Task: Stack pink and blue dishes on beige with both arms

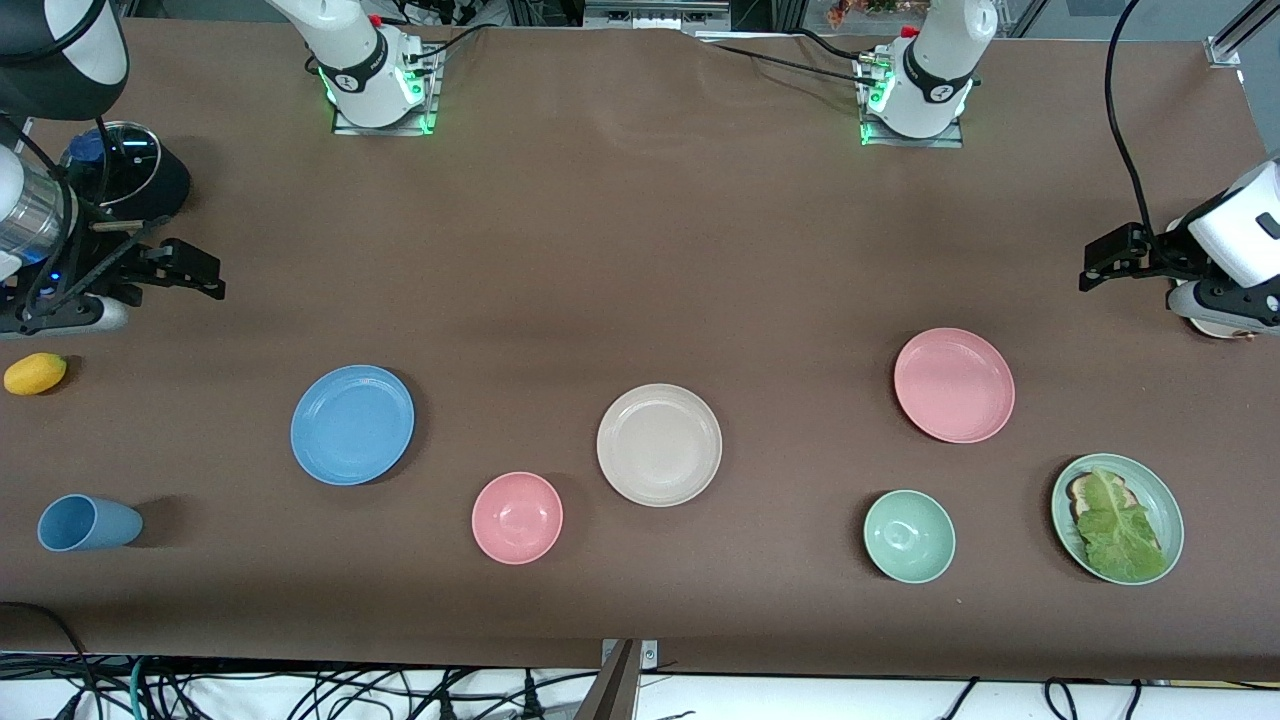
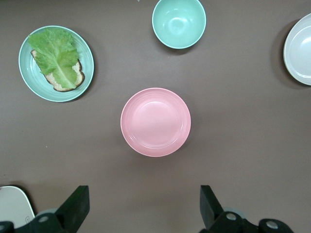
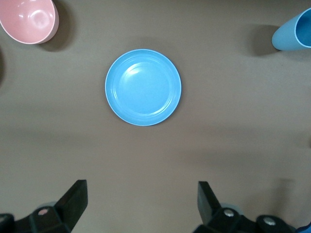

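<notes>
Hovering high at the left arm's end of the desk (image 1: 620, 240), the left tool (image 2: 143, 211) hangs with its fingers spread wide apart, nothing between them, and the pink plate (image 2: 155, 122) sits flat on the brown surface right below its camera. At the right arm's end it's a mirror picture: the right tool (image 3: 142, 208) hangs up in the air, fingers wide apart and empty, with the blue plate (image 3: 143, 87) lying flat beneath.

Down on the desk, the beige plate (image 1: 659, 445) rests in the middle, bare, between the two coloured plates and well apart from both. The blue plate (image 1: 352, 425) lies toward the right arm's end, the pink plate (image 1: 954, 385) toward the left arm's end and a touch farther from the front camera than the beige one.

A small pink bowl (image 1: 517, 517) sits just beside the beige plate, nearer the front camera. A pale green bowl (image 1: 909, 536) sits nearer the camera than the pink plate, and beside it a green plate (image 1: 1165, 500) carries toast topped with a lettuce leaf (image 1: 1118, 525). A blue cup (image 1: 88, 523) lies on its side and a lemon (image 1: 35, 373) rests at the right arm's end.
</notes>
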### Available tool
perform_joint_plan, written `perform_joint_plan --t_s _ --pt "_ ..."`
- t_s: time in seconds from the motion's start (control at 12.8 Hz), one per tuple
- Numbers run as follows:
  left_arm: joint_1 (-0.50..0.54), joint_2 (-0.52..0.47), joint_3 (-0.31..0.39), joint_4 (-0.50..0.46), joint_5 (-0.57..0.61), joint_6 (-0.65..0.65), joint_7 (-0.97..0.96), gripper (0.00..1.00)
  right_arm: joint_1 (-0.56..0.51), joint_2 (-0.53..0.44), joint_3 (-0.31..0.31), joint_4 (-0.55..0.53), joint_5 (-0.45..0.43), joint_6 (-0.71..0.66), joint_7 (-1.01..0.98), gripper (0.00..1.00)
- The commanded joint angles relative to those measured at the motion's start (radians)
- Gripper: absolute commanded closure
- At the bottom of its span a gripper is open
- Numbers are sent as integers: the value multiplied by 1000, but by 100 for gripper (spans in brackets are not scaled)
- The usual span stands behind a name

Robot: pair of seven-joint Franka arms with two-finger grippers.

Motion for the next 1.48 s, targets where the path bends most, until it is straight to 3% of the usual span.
perform_joint_plan --t_s 0.0,0.55,1.01,1.4 --pt "-4 6 3 15 16 -2 2 0 -5 -1 3 3 -10 -4 7 0" --pt "28 152 12 36 -42 1 -20 0 -5 -1 3 3 -10 -2 7 0" --pt "70 357 12 36 -30 4 -12 0 -5 -1 3 3 -10 -2 7 0" --pt "125 526 11 -14 -17 266 -3 0 -5 -1 4 5 -8 1 7 0"
